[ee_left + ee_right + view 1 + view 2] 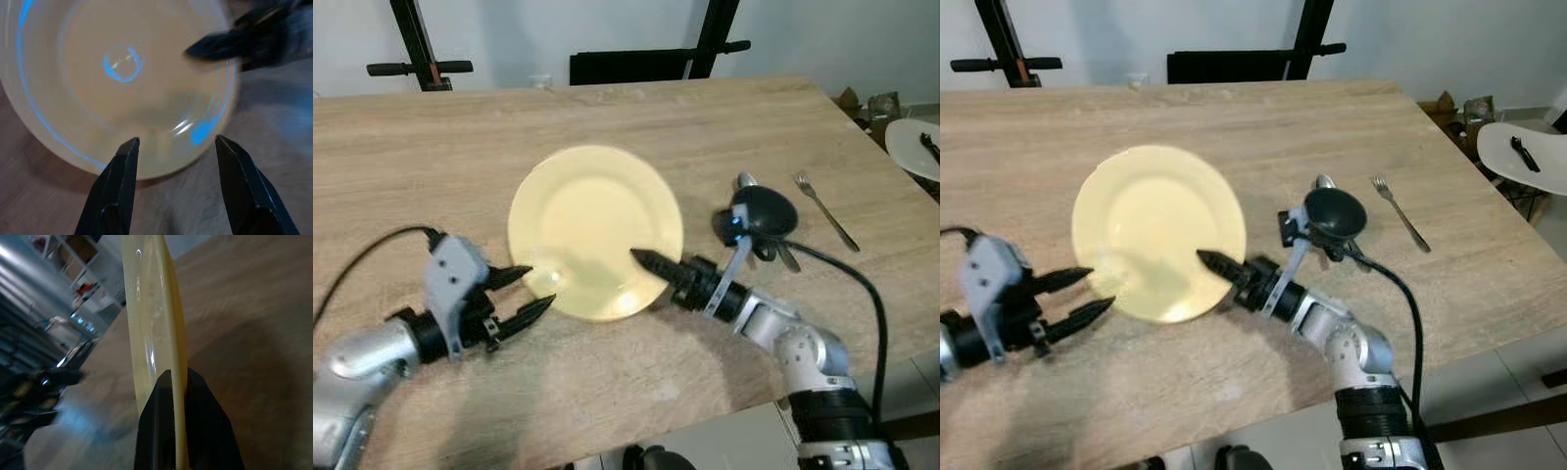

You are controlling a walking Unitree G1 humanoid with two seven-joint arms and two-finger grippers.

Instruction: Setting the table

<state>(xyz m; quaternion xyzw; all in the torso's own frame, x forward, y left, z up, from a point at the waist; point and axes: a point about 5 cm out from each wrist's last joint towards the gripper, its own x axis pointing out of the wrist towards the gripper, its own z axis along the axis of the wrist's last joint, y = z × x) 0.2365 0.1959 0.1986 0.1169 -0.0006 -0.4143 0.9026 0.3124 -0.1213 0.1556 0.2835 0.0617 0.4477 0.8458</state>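
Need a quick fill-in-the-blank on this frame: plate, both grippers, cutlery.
1. The right gripper is shut on the rim of the yellow ____.
2. The left gripper sits at the plate's near edge with its fingers ____.
3. To the robot's right of the plate, a ____ lies on the wooden table.

Missing words: plate; open; fork

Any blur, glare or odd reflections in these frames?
Eye views: sharp, soft shadows under both arms. Left wrist view: plate soft-focused, blue ring reflections, right gripper smeared. Right wrist view: background motion-blurred, white glints on the plate rim.
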